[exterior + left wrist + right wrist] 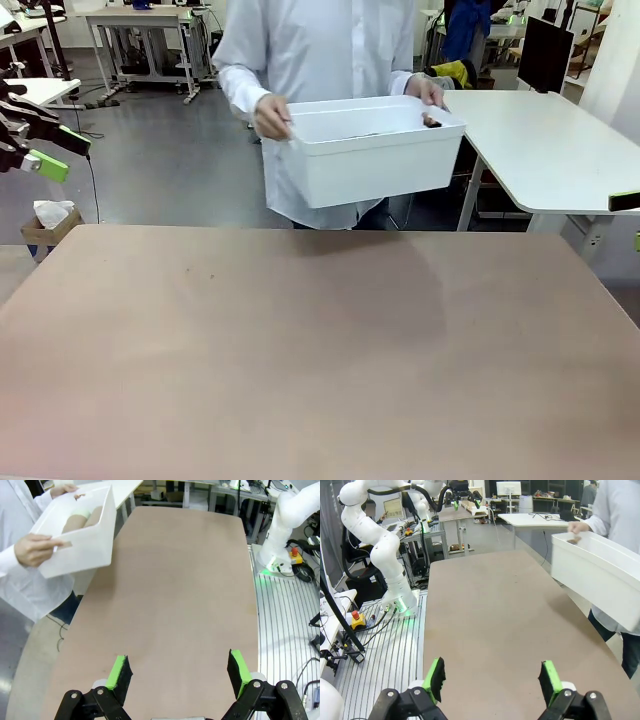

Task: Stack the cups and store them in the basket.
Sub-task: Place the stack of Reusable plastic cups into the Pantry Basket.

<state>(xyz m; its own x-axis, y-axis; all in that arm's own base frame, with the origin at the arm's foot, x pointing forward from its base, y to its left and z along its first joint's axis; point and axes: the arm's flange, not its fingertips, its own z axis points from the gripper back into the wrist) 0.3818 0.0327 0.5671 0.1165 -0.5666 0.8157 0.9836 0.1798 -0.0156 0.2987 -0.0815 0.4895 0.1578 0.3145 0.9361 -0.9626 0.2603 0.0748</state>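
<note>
A person at the far side holds the white basket (360, 155) in both hands, lifted above the far edge of the brown table (300, 340). In the left wrist view, cups lie inside the basket (95, 545): a grey-brown one (72, 524) and a pale mint one (82, 514). How many lie there I cannot tell. My left gripper (58, 152) hovers open at the far left, off the table; its green pads (120, 672) stand wide apart with nothing between them. My right gripper (632, 220) is at the far right edge, open and empty (492, 680). The basket (600, 575) is on its left.
A white desk (540, 150) stands behind the table at the back right. A small cardboard box (48, 225) sits on the floor at the left. Each arm's base (280, 540) (395, 575) stands on a ribbed metal platform beside the table's long near side.
</note>
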